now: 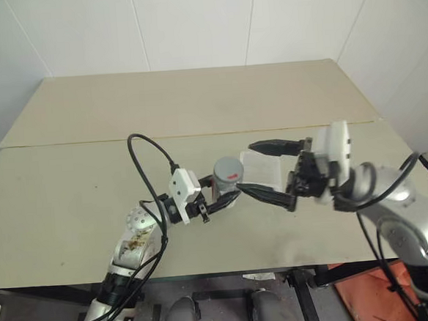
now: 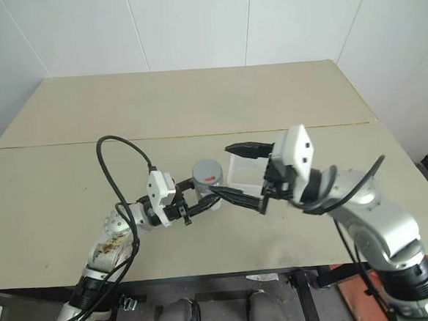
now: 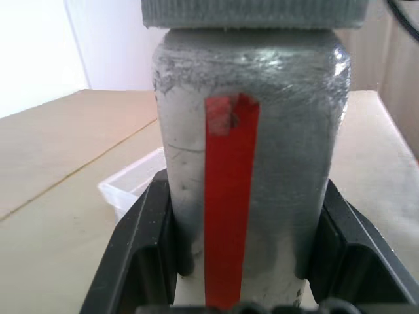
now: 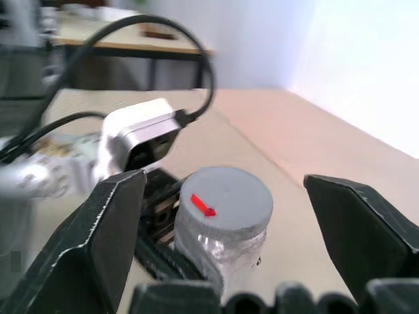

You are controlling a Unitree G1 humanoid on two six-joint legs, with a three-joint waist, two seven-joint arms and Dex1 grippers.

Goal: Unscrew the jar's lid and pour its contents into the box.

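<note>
My left gripper [image 1: 222, 190] is shut on the silvery jar [image 1: 226, 180], holding it upright just above the table; its black fingers [image 3: 141, 252] clamp the jar [image 3: 242, 196] on both sides of a red stripe. The grey lid [image 4: 226, 199] with a small red mark sits on the jar. The contents are hidden inside the jar. My right gripper [image 1: 245, 168] is open, its fingers [image 4: 111, 229] spread wide on either side of the lid without touching it. The clear box [image 1: 264, 167] lies on the table just to the right of the jar.
The beige table [image 1: 78, 207] has a seam [image 1: 197, 134] with a second table behind it, against a white wall. A black cable [image 1: 142, 162] loops up from my left wrist. An orange object [image 1: 363, 297] lies on the floor at the right.
</note>
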